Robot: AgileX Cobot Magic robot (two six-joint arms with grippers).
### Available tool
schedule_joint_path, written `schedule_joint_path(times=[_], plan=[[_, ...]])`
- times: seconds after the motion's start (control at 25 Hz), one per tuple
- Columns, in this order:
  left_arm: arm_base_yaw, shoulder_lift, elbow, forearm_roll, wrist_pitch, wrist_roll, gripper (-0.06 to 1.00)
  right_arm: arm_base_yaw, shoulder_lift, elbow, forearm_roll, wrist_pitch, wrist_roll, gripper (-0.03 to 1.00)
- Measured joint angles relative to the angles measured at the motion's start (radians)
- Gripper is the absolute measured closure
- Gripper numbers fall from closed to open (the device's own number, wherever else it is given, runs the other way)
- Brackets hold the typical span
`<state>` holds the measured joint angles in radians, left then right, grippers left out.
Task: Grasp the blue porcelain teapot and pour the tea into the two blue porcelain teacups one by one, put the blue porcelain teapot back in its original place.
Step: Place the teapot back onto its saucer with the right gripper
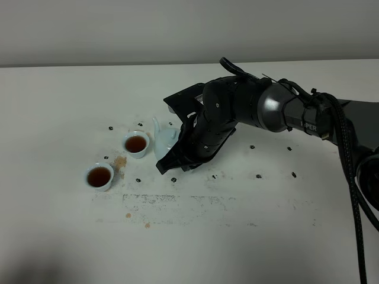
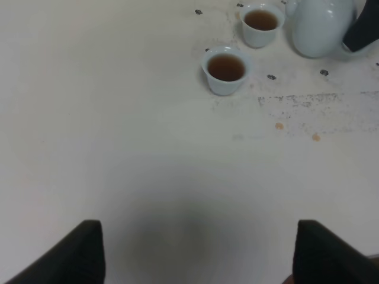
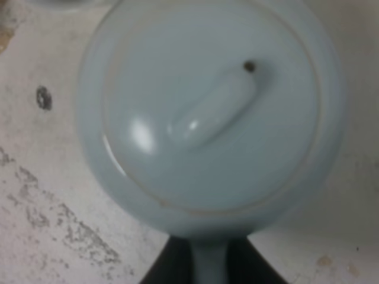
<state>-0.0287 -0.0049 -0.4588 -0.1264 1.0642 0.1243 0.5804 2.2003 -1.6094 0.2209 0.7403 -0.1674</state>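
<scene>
Right pincer (image 1: 173,155) grips the teapot (image 1: 166,141) just beside the nearer teacup (image 1: 136,144) in the high view. Left wrist view: teapot (image 2: 320,26) standing upright, both cups full. Right wrist view: jaws pinch its handle (image 3: 208,263); glazed, slippery, breakable, so hold there

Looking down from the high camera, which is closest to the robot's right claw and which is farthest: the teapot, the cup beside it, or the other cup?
1. The blue porcelain teapot: its handle is in the right gripper, just left of the arm.
2. The teacup beside the spout: left of the teapot, full of tea.
3. The other teacup: farthest left and nearer the table's front, also full.
</scene>
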Motion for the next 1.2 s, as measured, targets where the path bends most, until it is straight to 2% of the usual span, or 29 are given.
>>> schedule_joint_path(times=[0.4,0.76,1.04,1.2], plan=[[0.0,0.0,0.0,0.0,0.0,0.0,0.31,0.0,-0.134,0.0,-0.029,0.057,-0.001,0.93],[0.0,0.0,0.0,0.0,0.0,0.0,0.31,-0.013,-0.244,0.0,-0.068,0.2,0.0,0.93],[0.0,0.0,0.0,0.0,-0.001,0.0,0.31,-0.112,-0.299,0.097,-0.062,0.16,0.012,0.93],[0.0,0.0,0.0,0.0,0.0,0.0,0.31,-0.139,-0.289,0.105,-0.051,0.12,0.013,0.93]])
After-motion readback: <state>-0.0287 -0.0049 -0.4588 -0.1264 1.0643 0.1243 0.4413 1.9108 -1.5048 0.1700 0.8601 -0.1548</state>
